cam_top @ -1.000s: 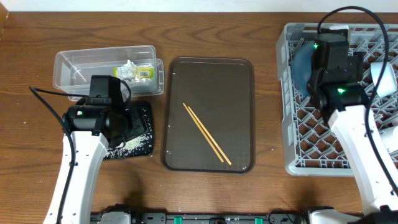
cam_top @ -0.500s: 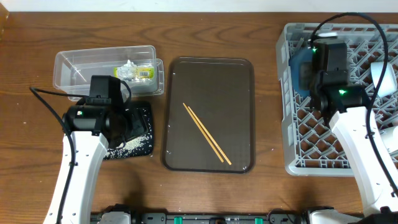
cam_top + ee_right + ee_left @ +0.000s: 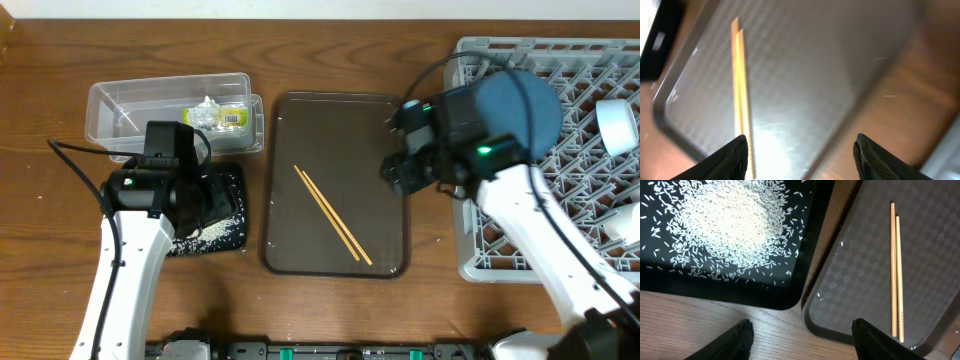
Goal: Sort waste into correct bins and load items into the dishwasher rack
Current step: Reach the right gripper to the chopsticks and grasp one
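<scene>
1. At the middle of the table we see the brown serving tray. The wooden chopsticks lie on it side by side, on a slant.
2. We find the right gripper hanging over the brown serving tray near its right edge, fingers spread wide with nothing between them. In its wrist view the chopsticks run down towards the left-hand finger.
3. We see the right arm crossing the left rim of the dishwasher rack and hiding part of it.
4. The dark-blue plate sits in the rack's upper left part, its lower edge covered by the arm. We cannot tell whether it stands upright or leans.
5. Two pale cups sit at the rack's right side.
6. We see the left gripper above the black tray, wide open and empty.
7. Rice grains are heaped in the black tray.
8. The left arm overlaps the black tray and the front edge of the clear tub behind it.
9. At the tub's right end lie the yellow-green wrapper and the white tissue, touching.
</scene>
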### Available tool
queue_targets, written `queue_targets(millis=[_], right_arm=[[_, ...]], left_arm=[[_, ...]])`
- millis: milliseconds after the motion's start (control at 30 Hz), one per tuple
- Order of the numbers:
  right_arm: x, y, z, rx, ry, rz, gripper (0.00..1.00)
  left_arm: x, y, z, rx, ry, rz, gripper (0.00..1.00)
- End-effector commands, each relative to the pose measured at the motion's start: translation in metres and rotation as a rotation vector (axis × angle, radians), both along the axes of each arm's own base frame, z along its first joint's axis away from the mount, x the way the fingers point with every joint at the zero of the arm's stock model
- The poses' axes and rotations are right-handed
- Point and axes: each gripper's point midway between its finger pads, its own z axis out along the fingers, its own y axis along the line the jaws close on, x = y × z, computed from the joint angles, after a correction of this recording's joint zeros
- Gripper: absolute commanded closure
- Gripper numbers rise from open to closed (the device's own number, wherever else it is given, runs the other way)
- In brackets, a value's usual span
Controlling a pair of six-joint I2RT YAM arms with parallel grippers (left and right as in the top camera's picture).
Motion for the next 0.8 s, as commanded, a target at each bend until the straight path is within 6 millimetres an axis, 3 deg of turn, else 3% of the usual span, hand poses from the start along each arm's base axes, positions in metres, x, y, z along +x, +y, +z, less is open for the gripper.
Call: queue_targets(millis=[0,133,267,500,767], right_arm=[[-0.022,0.034,-0.021,0.012,0.087,0.095,0.34],[-0.043,0.061,-0.053,-0.051,0.155,0.189,0.36],[-0.057,0.071,-0.087,-0.171,0.189,0.238,0.37],[-0.063,0.071,-0.129,-0.312,0.224,0.158,0.42],[-0.057,0.059,-0.153,-0.392,0.235,0.055,0.55]], left_arm=[[0.003,0.003,0.004,0.011,-0.011,-0.002,0.34],[0.003,0.003,0.004,0.011,-0.011,-0.002,0.34],[0.003,0.003,0.004,0.011,-0.011,-0.002,0.34],[0.003,0.003,0.004,0.011,-0.011,-0.002,0.34],[0.003,0.003,0.004,0.011,-0.011,-0.002,0.33]])
